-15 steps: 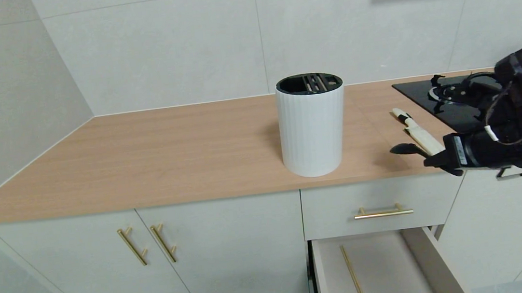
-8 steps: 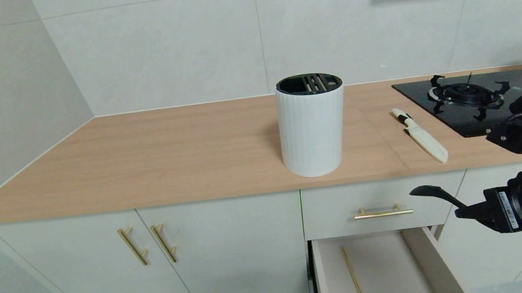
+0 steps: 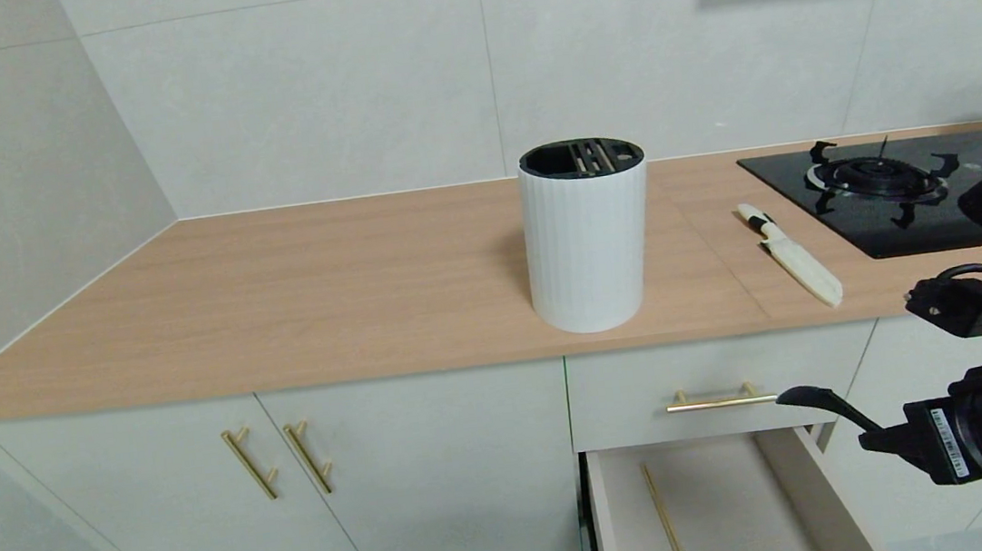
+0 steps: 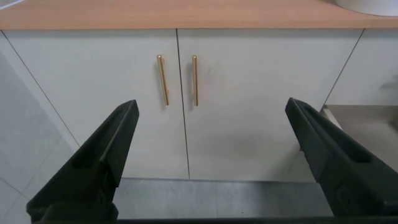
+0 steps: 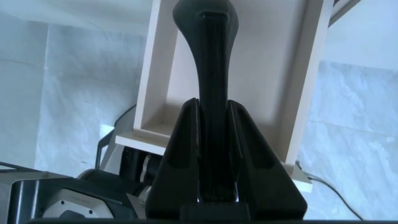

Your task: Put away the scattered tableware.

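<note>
My right gripper [image 3: 882,438] is shut on the handle of a black spoon [image 3: 812,398], held low in front of the cabinets, just above the right side of the open drawer [image 3: 733,496]. In the right wrist view the black spoon [image 5: 208,68] sticks out from between the fingers over the drawer [image 5: 267,68]. A pair of chopsticks [image 3: 664,513] with green ends lies in the drawer. A cream knife [image 3: 789,253] lies on the countertop [image 3: 319,284], right of the white ribbed utensil holder [image 3: 589,238]. My left gripper [image 4: 211,165] is open, facing the cabinet doors.
A black gas hob [image 3: 891,179] is set into the countertop at the right. A shut drawer with a gold handle [image 3: 721,397] sits above the open one. Two cabinet doors with gold handles [image 4: 178,79] are to the left.
My right gripper has carried the black spoon from the counter's front edge by the knife down and to the right, to in front of the open drawer. The knife now shows fully.
</note>
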